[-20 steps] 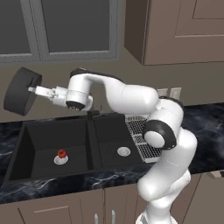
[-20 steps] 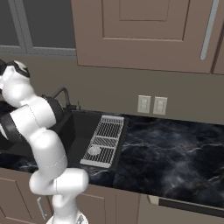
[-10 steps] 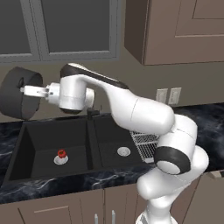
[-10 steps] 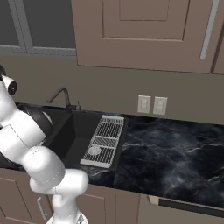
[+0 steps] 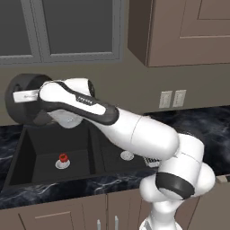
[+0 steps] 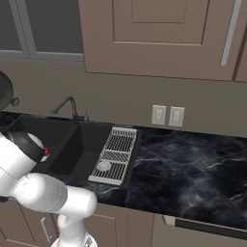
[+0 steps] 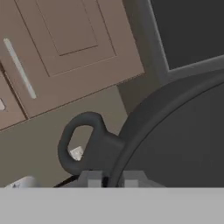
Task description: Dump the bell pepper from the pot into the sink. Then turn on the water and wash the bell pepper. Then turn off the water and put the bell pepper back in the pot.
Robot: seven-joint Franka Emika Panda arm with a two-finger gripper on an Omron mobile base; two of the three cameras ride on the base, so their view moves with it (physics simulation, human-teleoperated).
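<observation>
Dark grey-black, wide and shallow, the pot point(image 5: 24, 101) is held up on its side above the far left corner of the sink point(image 5: 27, 148), its round form facing outward toward the left base camera, in front of the wall below the glass-fronted cabinet point(image 5: 76, 29). From the hand view the pot point(image 7: 183, 135) appears as a broad curved rim with a looped side handle point(image 7: 81, 146) projecting from it; the gripper point(image 7: 111, 179) is clamped on the rim just beside that handle, one tip on either side of the wall. Seen from the left base view, the gripper point(image 5: 26, 96) meets the pot at its left side, the white arm point(image 5: 130, 130) reaching across over the basins. A sliver of the pot point(image 6: 6, 91) also shows at the left edge of the right base view. Matte black and rectangular, the sink has two basins parted by a centre divider. The bell pepper point(image 5: 63, 157), small, red and rounded with a dark stem top, sits on the silver drain of the left basin, well below the pot and apart from it. A second silver drain point(image 5: 127, 155) lies in the right basin. Over the right side of the right basin rests a silver wire rack point(image 6: 115, 155), and a curved faucet point(image 6: 67, 107) stands behind the basins
</observation>
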